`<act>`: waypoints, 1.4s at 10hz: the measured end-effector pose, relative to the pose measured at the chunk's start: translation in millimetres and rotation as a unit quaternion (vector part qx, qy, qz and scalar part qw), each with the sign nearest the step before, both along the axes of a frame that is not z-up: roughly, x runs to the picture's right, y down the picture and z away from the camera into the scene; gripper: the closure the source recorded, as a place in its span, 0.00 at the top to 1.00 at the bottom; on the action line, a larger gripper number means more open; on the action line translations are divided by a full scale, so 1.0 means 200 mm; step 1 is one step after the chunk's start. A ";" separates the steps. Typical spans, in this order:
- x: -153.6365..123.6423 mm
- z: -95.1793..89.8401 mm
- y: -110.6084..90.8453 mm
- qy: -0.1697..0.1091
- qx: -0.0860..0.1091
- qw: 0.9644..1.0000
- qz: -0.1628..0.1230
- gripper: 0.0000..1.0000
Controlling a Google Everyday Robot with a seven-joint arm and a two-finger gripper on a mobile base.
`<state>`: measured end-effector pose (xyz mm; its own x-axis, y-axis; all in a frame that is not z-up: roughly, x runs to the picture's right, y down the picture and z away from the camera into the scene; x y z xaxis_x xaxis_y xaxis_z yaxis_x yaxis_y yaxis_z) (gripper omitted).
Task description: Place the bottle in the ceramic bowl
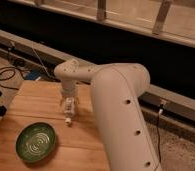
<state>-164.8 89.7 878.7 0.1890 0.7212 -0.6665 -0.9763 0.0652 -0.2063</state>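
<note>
Camera view, lower right: the robot's bulky white arm (pixel 118 115) fills the near corner and bends toward the frame's centre.
Ceramic bowl (pixel 36 142): sits upright at lower left on the wooden worktop (pixel 38 102), green with pale swirls, nothing in it.
Pincer (pixel 68 107): points straight down at centre-left, up and to the right of the bowl; whether it is clenched or released cannot be told.
Bottle (pixel 68 118): a slim whitish shape directly under the pincer, clear of the bowl; whether it rests on the worktop or hangs just above it is unclear.
Progress: the placing is not yet done, and the bottle has a diagonal run toward the lower left ahead of it.
Risk: a weak hold could let the smooth bottle slip and roll across the boards.
Risk: carried too low, it could strike the bowl's dark rim and shove the bowl toward the near edge.
Risk: let go tilted, it may bounce out of so shallow a dish.
Upper left: dark cables (pixel 5 76) loop on the floor.
Top: a railed ledge (pixel 141 30) crosses the frame.
</note>
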 end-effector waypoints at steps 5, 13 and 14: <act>-0.04 0.10 0.15 -0.018 -0.048 0.999 0.009 0.62; -0.13 -0.08 0.03 -0.100 0.006 0.995 -0.009 0.00; -0.14 -0.12 0.01 -0.109 0.014 0.994 -0.012 0.00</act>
<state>-193.5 91.6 854.7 0.3450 0.7318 -0.5878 -0.9064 0.0970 -0.4112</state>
